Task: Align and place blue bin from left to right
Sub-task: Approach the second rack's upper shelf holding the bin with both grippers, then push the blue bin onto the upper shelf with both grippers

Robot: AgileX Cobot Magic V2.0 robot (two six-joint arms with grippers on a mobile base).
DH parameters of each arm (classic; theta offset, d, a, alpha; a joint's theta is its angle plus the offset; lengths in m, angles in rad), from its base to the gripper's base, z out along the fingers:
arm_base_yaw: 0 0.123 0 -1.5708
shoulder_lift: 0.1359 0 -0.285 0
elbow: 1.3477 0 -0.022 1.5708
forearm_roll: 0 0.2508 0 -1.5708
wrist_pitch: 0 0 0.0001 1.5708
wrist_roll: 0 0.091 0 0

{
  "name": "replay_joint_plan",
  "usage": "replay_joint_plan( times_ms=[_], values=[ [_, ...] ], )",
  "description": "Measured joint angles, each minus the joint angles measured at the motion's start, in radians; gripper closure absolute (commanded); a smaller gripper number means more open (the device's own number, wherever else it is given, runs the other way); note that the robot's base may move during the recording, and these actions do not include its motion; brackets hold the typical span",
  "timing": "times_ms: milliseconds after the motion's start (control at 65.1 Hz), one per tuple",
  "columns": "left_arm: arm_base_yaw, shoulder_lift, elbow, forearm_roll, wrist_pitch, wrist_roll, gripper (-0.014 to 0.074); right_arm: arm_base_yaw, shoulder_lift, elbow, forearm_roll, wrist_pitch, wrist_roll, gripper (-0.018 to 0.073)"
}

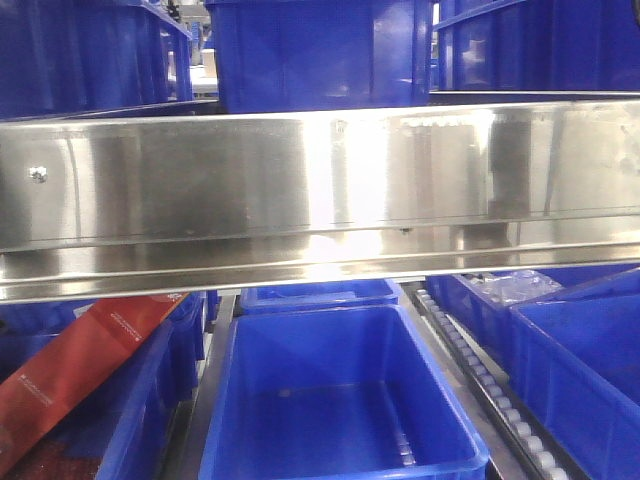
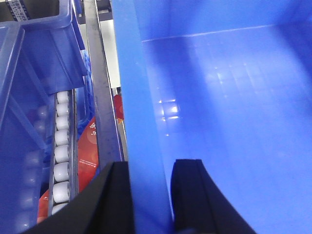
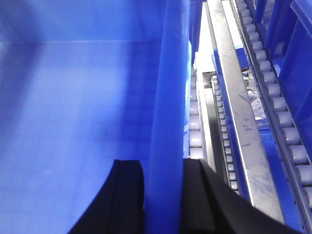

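Your left gripper (image 2: 150, 200) and right gripper (image 3: 163, 200) each clamp a wall of the blue bin (image 2: 224, 97); likely mid-carry. Next, hold it level, square to the rollers (image 3: 195, 138) beside the right gripper.

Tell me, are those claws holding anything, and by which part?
Yes, both hold the blue bin. The left claw pinches its left side wall, the right claw its right side wall.
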Motion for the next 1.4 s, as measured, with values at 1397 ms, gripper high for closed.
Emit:
replay_joint_plan(
  times_ms=[1397],
  values=[
    [0.000,0.004,0.000,-0.032,-0.014,0.000,0.0605,-0.008,0.001,0.000,-0.002,0.002,-0.010,0.0639]
  ],
)
